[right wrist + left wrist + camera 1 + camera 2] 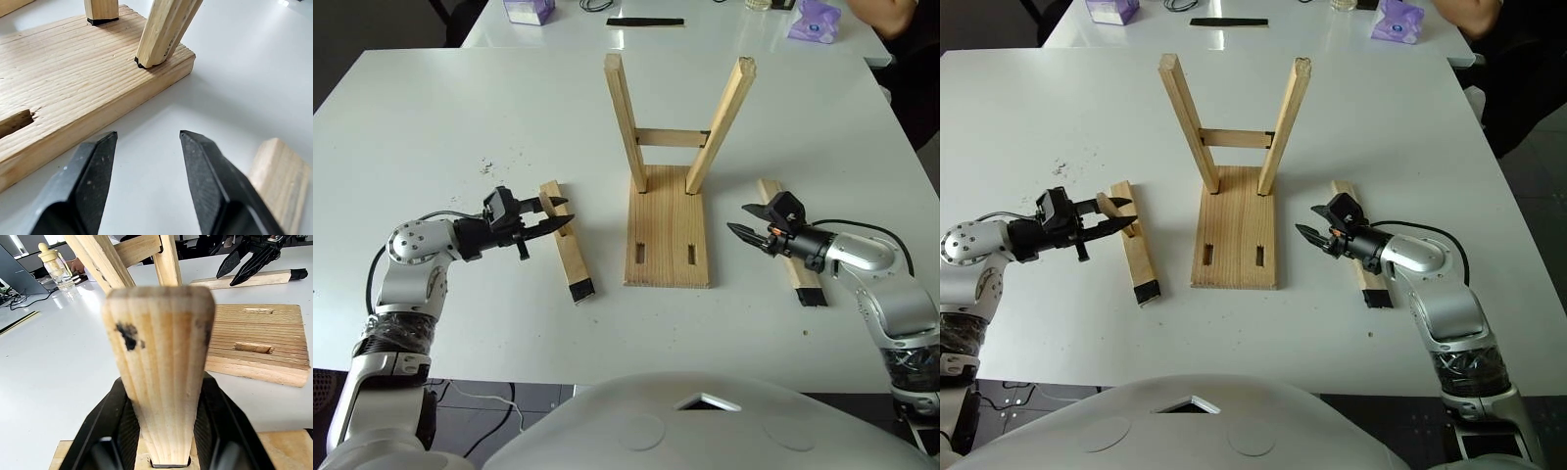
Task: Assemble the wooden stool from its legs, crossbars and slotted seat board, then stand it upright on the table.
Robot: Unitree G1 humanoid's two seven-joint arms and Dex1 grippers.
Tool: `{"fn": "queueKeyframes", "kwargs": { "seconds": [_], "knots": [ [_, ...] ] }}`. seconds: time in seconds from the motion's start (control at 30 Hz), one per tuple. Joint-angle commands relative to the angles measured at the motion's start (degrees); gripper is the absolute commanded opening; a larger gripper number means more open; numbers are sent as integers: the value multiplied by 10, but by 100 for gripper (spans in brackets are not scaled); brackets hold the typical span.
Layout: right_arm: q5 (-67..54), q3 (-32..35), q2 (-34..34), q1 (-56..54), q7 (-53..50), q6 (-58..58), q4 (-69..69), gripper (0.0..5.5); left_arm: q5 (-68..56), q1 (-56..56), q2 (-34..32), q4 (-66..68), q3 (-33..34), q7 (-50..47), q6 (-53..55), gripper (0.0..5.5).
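Left gripper [568, 213] part open around pale wooden bar [161, 372]; slotted wooden seat board [668, 235] lies rightward, long axis away from robot. Right gripper [738, 217] released, nearer board.

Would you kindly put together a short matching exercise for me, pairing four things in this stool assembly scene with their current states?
Things:
1. seat board
2. crossbar
3. left gripper
4. right gripper

States:
A. open over the table beside a loose leg
B. joins the two standing legs
C. lies flat with its two near slots empty
D. part open around a wooden piece

Pairs: 1-C, 2-B, 3-D, 4-A.
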State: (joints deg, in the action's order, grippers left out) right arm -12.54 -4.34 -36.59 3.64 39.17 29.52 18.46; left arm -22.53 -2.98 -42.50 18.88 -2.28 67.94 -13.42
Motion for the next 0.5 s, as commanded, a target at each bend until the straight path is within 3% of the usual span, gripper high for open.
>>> {"fn": "queueKeyframes", "kwargs": {
  "seconds": [0.03, 0.17, 0.5],
  "knots": [
    [6, 4, -6, -8, 2, -4, -7, 235, 58, 39, 17, 92, -29, -7, 13, 212],
    [11, 2, -8, -9, 4, -10, -16, 235, 59, 27, 34, 119, -20, -22, -12, 275],
    [16, 9, -10, -5, 9, -12, -15, 235, -73, 35, 18, -23, 64, 22, 100, 279]
  ]
}}
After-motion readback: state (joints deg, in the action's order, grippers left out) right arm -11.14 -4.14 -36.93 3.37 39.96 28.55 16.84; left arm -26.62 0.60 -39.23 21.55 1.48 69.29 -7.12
